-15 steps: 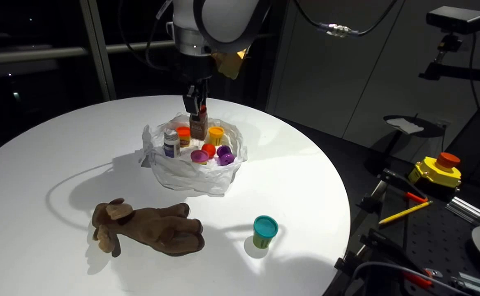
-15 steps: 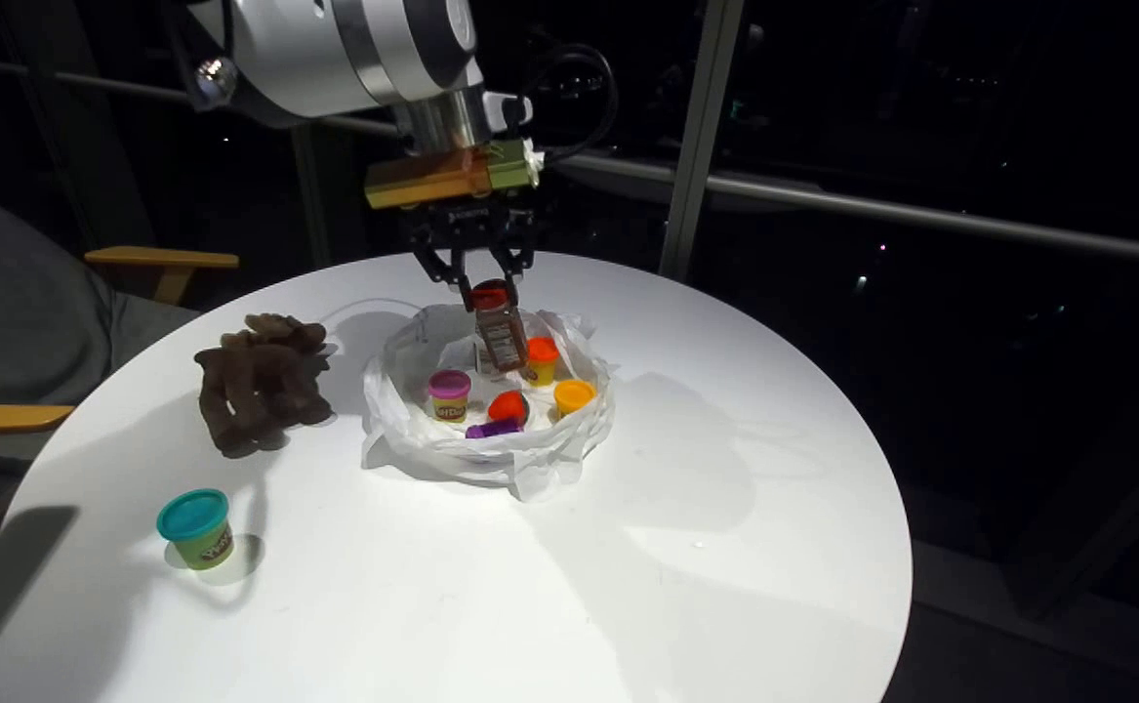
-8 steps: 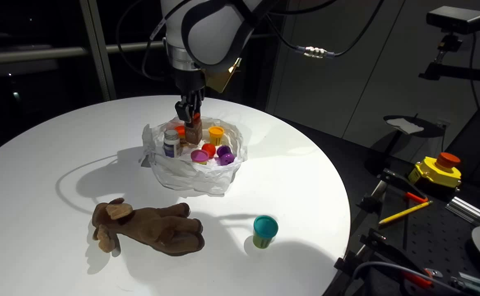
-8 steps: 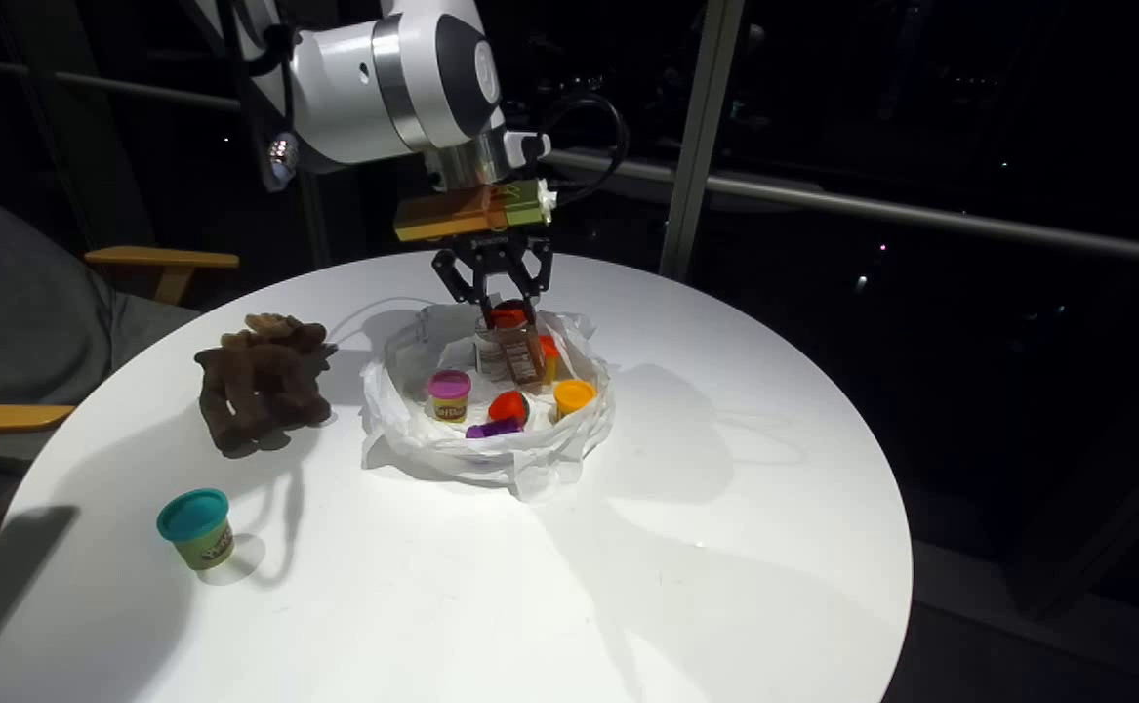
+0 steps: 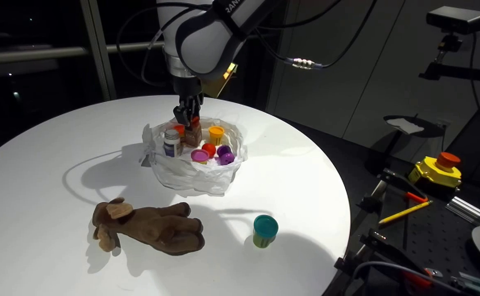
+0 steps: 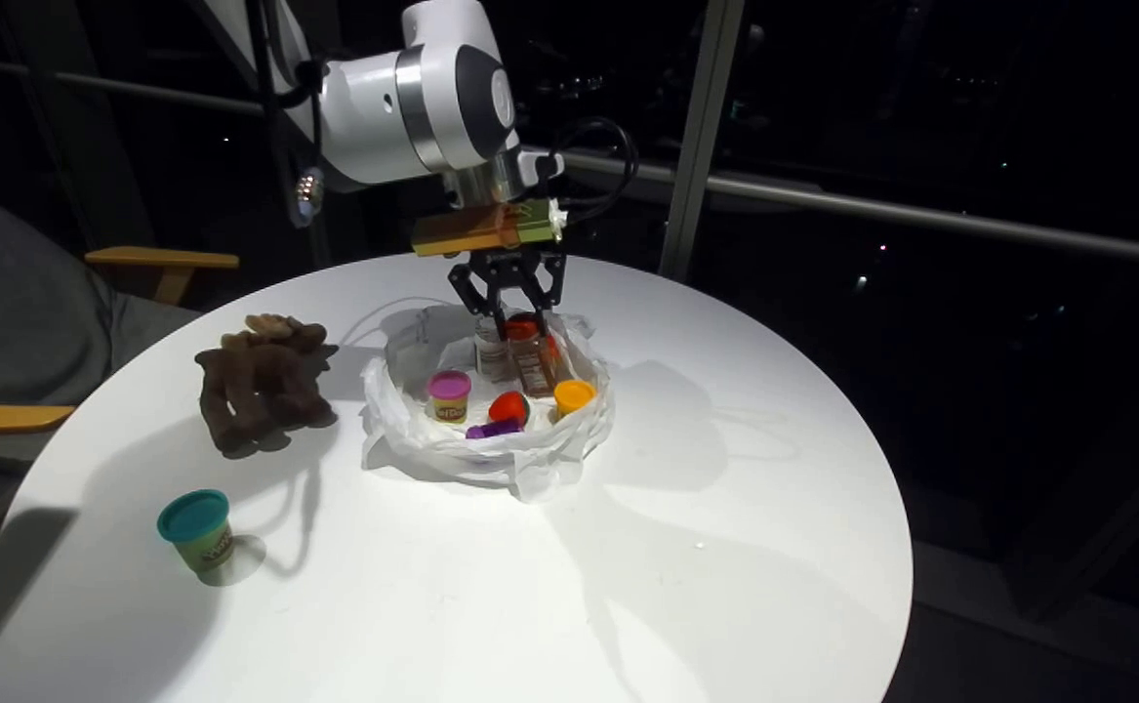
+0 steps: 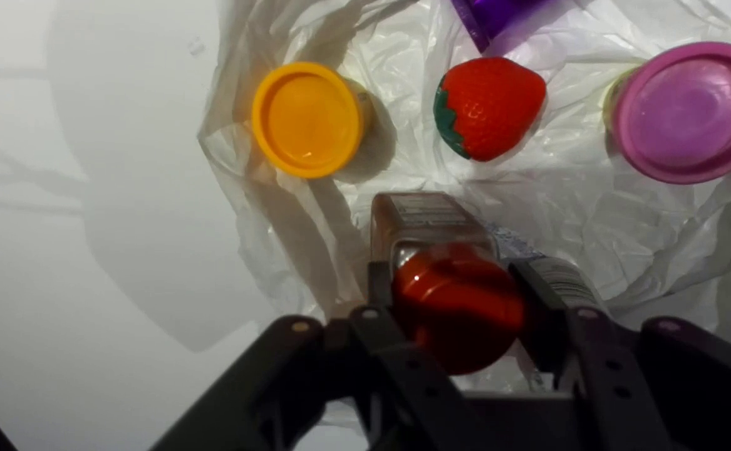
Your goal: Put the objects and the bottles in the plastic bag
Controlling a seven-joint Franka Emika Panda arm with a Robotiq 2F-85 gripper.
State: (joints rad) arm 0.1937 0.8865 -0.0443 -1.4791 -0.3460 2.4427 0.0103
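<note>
My gripper (image 7: 456, 289) is shut on the red cap of the orange-brown bottle (image 6: 534, 371), low inside the plastic bag (image 5: 194, 179). The bottle leans slightly; whether its base touches the bag's floor I cannot tell. Close beside it stands the white bottle (image 5: 172, 144), partly behind a finger in the wrist view. Also in the bag are a yellow-orange tub (image 7: 307, 120), a toy strawberry (image 7: 490, 108), a pink-purple tub (image 7: 688, 113), a purple piece (image 5: 225, 156) and a red-orange-lidded tub (image 5: 179, 129). Outside on the table lie the brown plush toy (image 5: 157, 228) and a teal-lidded tub (image 5: 265, 230).
The bag's crumpled rim stands up around its contents on the round white table (image 6: 725, 586). Past the table edge are a chair (image 6: 42, 293), a camera on a stand (image 5: 457, 19) and a yellow box with a red button (image 5: 436, 170).
My gripper has come down with the orange-brown bottle, deeper into the bag and nearer the white bottle. The grip has stayed the same. The plush toy and teal-lidded tub have not moved.
</note>
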